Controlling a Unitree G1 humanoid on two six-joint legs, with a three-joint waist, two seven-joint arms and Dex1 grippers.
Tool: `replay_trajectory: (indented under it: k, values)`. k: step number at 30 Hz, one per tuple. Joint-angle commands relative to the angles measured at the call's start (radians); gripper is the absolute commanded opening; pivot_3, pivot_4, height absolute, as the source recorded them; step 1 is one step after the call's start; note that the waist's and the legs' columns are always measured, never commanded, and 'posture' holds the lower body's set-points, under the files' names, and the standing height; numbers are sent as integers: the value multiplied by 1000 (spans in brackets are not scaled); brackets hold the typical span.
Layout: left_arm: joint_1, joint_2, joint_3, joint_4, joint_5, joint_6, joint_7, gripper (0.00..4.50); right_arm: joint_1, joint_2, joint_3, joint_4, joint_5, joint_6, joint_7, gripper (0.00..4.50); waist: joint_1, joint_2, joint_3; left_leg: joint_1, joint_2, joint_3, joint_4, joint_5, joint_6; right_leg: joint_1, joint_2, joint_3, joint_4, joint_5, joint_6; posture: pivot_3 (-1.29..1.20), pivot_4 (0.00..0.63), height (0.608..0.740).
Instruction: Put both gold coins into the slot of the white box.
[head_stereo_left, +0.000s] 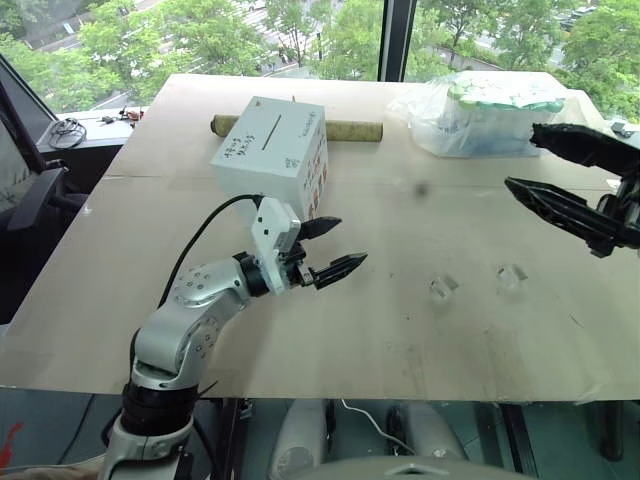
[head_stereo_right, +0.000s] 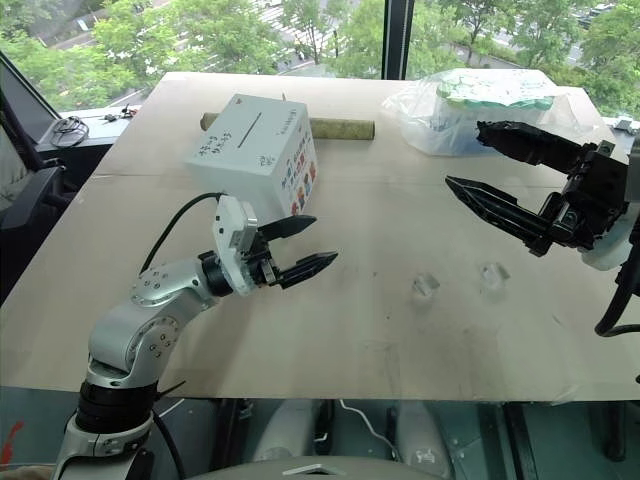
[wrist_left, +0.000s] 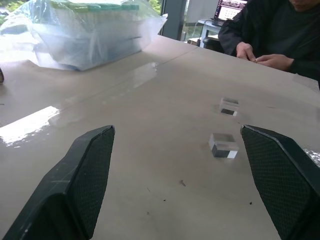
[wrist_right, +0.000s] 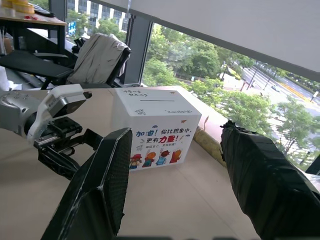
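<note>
**Fingers apart, white box at rear left of table**

Fingertips (head_stereo_left: 350, 262) of left gripper (head_stereo_left: 336, 247) spread wide, holding nothing; black, tapered, mesh-textured pads. Right gripper (head_stereo_right: 480, 160) likewise parted and empty, raised above table (head_stereo_left: 400, 330). White box (head_stereo_left: 272, 150): matte cardboard cube, thin dark slot (head_stereo_left: 271, 132) across handwritten top, cartoon print on side; just beyond left gripper. Behind it, brown cardboard tube (head_stereo_left: 355, 129), partly hidden. Crinkled clear bag (head_stereo_left: 480, 115) of containers at far right. Two small clear blocks (wrist_left: 223, 145) on bare tabletop. Coins not discernible.
</note>
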Motion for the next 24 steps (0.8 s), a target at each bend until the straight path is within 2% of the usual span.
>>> replay_trajectory:
  k: [1, 17, 24]
  values:
    - [12, -12, -5, -18, 28, -64, 25, 4111, 21, 0, -65, -26, 18, -15, -3, 3075, 0, 0, 0, 0, 0, 0, 0, 0, 0, 0, 0, 0, 0, 0, 0, 0, 150, 740]
    - [62, -16, -4, 23, 42, -166, 18, 4111, 93, 13, -135, -49, 26, -33, -9, 3075, 0, 0, 0, 0, 0, 0, 0, 0, 0, 0, 2, 0, 0, 0, 0, 0, 150, 740]
    - [65, 43, 25, 50, -11, -133, -52, 4111, 140, 9, -165, -64, 31, -23, -17, 3075, 0, 0, 0, 0, 0, 0, 0, 0, 0, 0, 2, 0, 0, 0, 0, 0, 150, 740]
